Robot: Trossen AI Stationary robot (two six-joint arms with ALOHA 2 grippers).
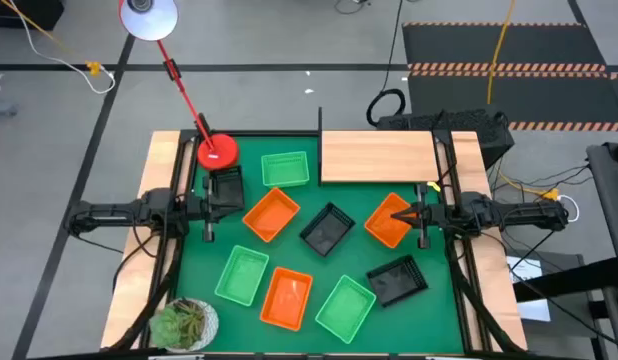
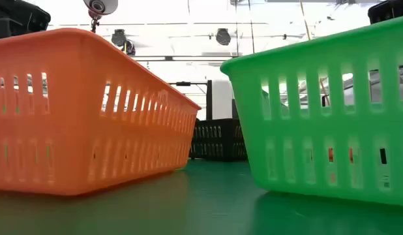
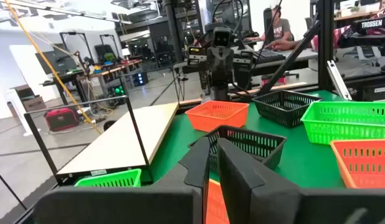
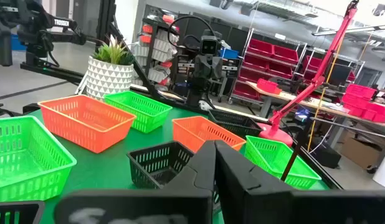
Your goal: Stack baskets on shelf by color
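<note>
High view baskets: nine scattered on my green bench; none on the shelf, far right.
Left claw: fingers nearly together, holding nothing, over a half-hidden black basket.
Right claw: fingers closed, empty, over an orange basket.
Low view: two near baskets block almost everything.

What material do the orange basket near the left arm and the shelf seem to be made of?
Orange basket: likely plastic, smooth with a slight sheen; its walls are moulded into regular slots. Shelf: looks like light wood, matte, with faint grain lines; whether solid or veneer cannot be told.
</note>
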